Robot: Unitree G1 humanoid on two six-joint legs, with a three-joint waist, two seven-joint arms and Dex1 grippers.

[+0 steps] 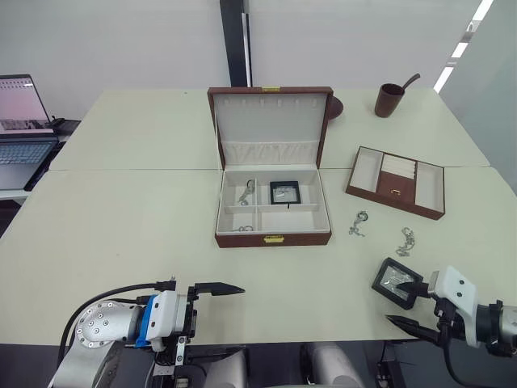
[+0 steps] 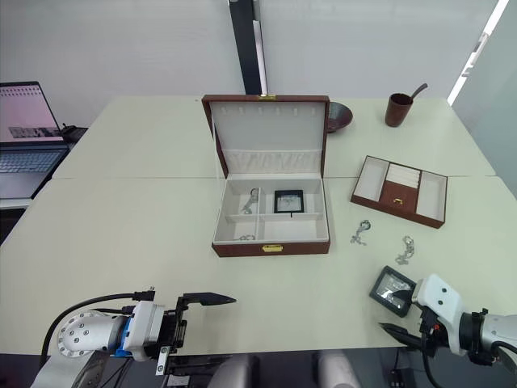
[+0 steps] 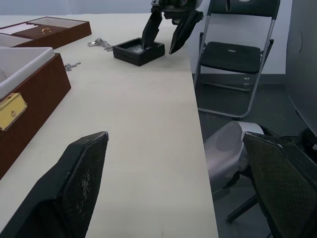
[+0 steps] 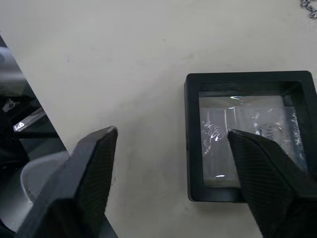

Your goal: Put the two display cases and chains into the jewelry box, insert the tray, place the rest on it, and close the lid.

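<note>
From the far left: my left gripper [image 1: 212,301] hangs low over the near table edge, fingers spread wide with nothing between them, pointing toward the right. It is well apart from everything the task needs.

Next comes the jewelry box [image 1: 273,236], sitting mid-table with the lid [image 1: 271,123] standing upright behind it. One display case [image 1: 284,191] already lies in a rear compartment, and a chain [image 1: 246,192] lies in the compartment to its left.

Right of the box, two loose chains [image 1: 359,223] [image 1: 405,241] lie on the table, and the tray [image 1: 395,181] rests farther back, long axis running left to right and slightly skewed.

At the near right corner lies the second display case [image 4: 250,135], flat on the table, window up, turned somewhat off square to the table edge. My right gripper [image 1: 412,301] is right on it: jaws spread, not yet clamped, one finger [image 4: 267,176] over the window, the other finger [image 4: 81,178] out past the case's side, toward the table edge. The right forearm reaches in low from the right.

I judge the right arm is the one to take it; the jaws already straddle one side of the case's frame, ready for closing.
</note>
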